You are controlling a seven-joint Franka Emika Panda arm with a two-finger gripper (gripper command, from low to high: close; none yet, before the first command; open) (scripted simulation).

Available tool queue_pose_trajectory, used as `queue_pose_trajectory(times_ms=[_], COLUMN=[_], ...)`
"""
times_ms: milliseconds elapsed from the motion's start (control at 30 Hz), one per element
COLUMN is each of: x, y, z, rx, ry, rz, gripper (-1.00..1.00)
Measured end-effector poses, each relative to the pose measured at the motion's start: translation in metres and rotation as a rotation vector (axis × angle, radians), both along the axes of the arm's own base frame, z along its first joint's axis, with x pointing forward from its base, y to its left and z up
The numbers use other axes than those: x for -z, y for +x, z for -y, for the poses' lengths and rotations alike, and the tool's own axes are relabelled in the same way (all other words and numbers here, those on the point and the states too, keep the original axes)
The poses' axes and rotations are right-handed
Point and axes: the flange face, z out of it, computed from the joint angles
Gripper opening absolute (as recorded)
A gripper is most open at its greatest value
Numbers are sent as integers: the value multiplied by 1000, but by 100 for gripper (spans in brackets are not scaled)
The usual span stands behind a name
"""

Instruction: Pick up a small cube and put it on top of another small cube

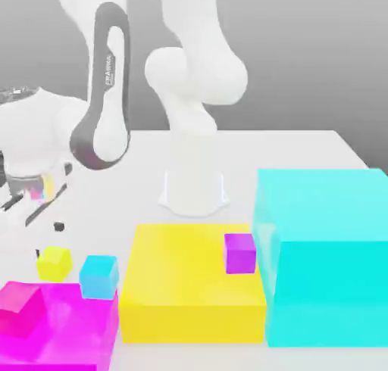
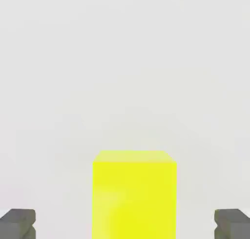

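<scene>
The small yellow cube (image 1: 54, 262) sits on the white table at the exterior view's left, just behind a small cyan cube (image 1: 98, 275). My gripper (image 1: 48, 239) hangs directly over the yellow cube, open. In the hand view the yellow cube (image 2: 134, 194) lies midway between the two dark fingertips (image 2: 17, 224), which stand well apart from its sides. A small purple cube (image 1: 240, 252) rests on the large yellow block (image 1: 189, 294). A small magenta cube (image 1: 19, 307) lies on the large magenta block (image 1: 72, 328).
A tall large cyan block (image 1: 326, 256) stands at the exterior view's right, against the large yellow block. The arm's white base (image 1: 193, 188) rises behind the blocks. The table (image 1: 303, 146) is bare around the base.
</scene>
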Motion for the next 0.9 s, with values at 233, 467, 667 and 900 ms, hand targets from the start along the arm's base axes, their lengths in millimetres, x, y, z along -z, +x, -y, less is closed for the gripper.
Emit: queue_pose_trajectory(times_ms=[233, 467, 667, 900], x=[26, -9, -75, -156], y=[-1, 0, 50, 122], z=[-1, 0, -34, -119], rx=[1, 2, -189, -539], ry=[-2, 0, -1, -1], rz=[-1, 1, 1, 0], gripper=[-100, -100, -100, -100])
